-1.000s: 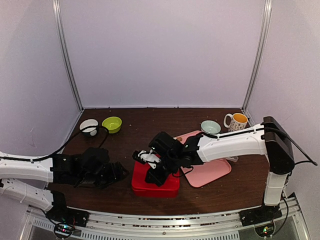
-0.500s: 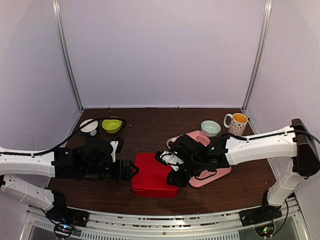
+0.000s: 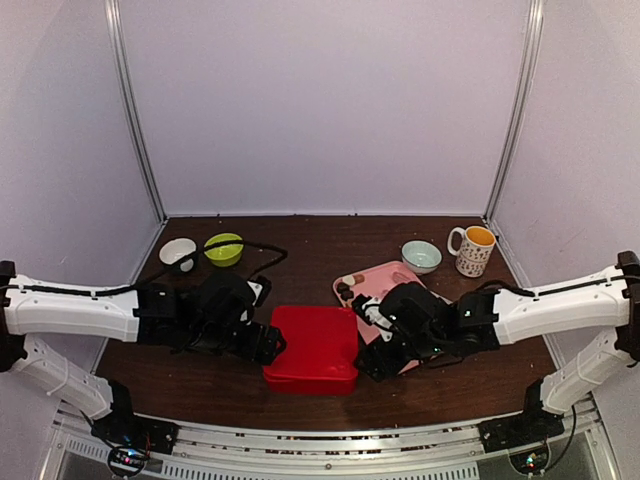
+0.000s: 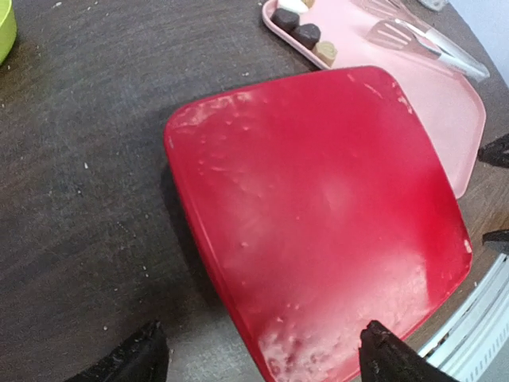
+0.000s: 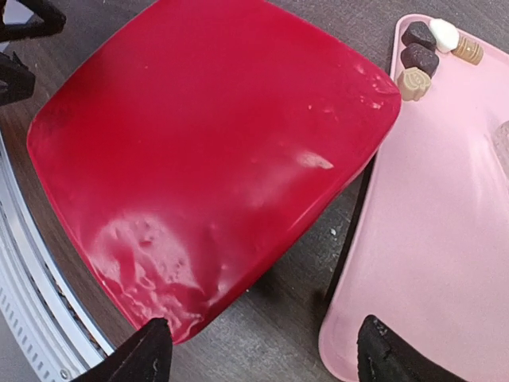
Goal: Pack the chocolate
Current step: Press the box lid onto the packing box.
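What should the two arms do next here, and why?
Probably ease the left gripper and the right gripper inward onto opposite edges of the red box, to take hold of its lid. Both grippers are open and flank the closed box, while the chocolate sits outside it on the pink tray.

Red box [image 3: 311, 348] inside hidden; chocolate [image 4: 308, 34] and tongs [image 4: 394, 33] cropped at top edge; pink tray [image 5: 445, 199] cut off.
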Controlling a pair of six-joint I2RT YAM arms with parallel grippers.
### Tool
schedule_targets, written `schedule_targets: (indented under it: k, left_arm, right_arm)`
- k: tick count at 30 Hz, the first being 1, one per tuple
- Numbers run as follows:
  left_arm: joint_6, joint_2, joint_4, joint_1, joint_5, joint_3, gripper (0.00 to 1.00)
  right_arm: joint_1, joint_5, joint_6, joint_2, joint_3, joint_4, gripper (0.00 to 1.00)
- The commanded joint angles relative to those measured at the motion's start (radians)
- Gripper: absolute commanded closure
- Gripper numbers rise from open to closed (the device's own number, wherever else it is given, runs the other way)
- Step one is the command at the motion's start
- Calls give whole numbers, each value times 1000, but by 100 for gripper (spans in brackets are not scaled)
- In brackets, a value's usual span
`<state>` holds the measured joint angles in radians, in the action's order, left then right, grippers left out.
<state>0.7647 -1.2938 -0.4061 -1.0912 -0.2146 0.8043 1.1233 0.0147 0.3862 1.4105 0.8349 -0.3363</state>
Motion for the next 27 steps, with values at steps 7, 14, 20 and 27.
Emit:
schedule_targets:
  k: [7,14,20,27]
  left_arm:
    - [103,80,279,112,325,-201,17]
    - [157,37,314,125,421,-232,36]
    - [203,15,200,132,384,-259,45]
    - [280,73,308,166,467,-390,58]
  right_arm:
    - [-72,-75,262,103,22,164,20]
    - [-82,-174,249,190,74,153,29]
    - [-28,-226,232,219,117,119,35]
    - [69,-234,248,248,148,87,36]
